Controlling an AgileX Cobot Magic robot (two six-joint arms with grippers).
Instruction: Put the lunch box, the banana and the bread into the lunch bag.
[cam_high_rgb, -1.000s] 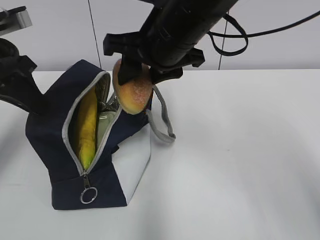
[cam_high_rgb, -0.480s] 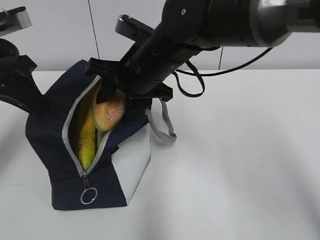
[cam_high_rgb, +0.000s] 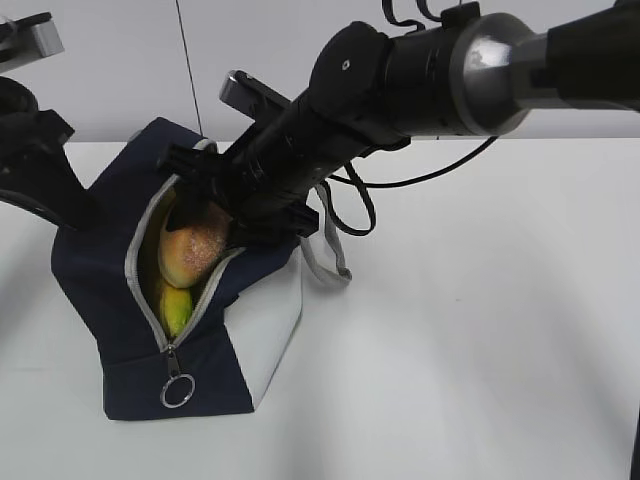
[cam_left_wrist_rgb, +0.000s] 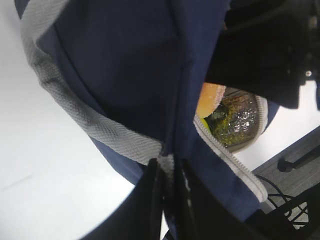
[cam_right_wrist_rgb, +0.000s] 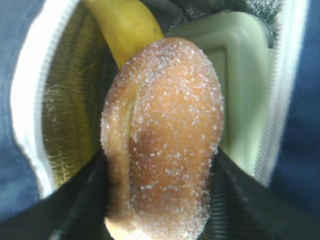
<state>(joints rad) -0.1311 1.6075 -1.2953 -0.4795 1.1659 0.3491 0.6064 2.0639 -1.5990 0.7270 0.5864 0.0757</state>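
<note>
1 lunch bag (cam_high_rgb: 110, 270) unzipped on our desk (cam_high_rgb: 470, 330) | inside: 1 banana (cam_high_rgb: 176, 308), 1 bread (cam_high_rgb: 190, 250), 1 lunch box (cam_right_wrist_rgb: 245, 75) | right tool (cam_high_rgb: 205, 215) straddles bread, grip unclear | left tool (cam_left_wrist_rgb: 167, 200) pinched on bag edge

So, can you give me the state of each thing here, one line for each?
Bag: upright, zipper open, held by the left gripper.
Banana: inside the bag, under the bread.
Lunch box: inside the bag, lid on.
Bread: in the bag's mouth, between the right gripper's fingers.
Left gripper: shut on the bag's fabric.
Right gripper: at the bag's mouth, around the bread.
</note>
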